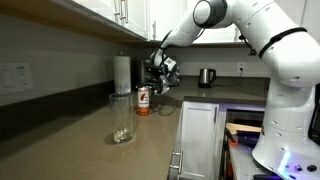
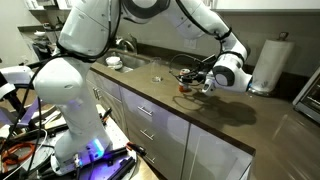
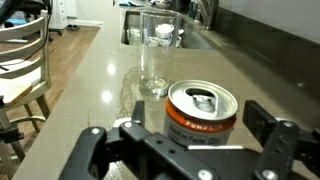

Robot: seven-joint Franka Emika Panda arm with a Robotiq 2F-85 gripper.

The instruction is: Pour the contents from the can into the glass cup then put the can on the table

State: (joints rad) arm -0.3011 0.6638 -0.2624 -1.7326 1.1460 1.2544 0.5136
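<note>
The can (image 3: 200, 118) stands upright on the table (image 3: 90, 80); it has an orange band and its silver top is open. My gripper (image 3: 180, 128) is open and straddles it, one finger on each side, the right finger (image 3: 268, 122) close to the can's wall. The glass cup (image 3: 155, 60), tall and clear, stands just beyond the can. In an exterior view the gripper (image 1: 152, 86) hangs right over the can (image 1: 143, 100), with the glass cup (image 1: 121, 117) nearer the camera. From the opposite side, the gripper (image 2: 207, 82) partly hides the can.
A white paper towel roll (image 1: 121, 72) stands against the wall behind the can. A steel kettle (image 1: 206, 77) sits further along the counter. A sink (image 2: 125, 62) with dishes lies past the glass. The counter's front edge (image 1: 172, 140) runs beside the oven.
</note>
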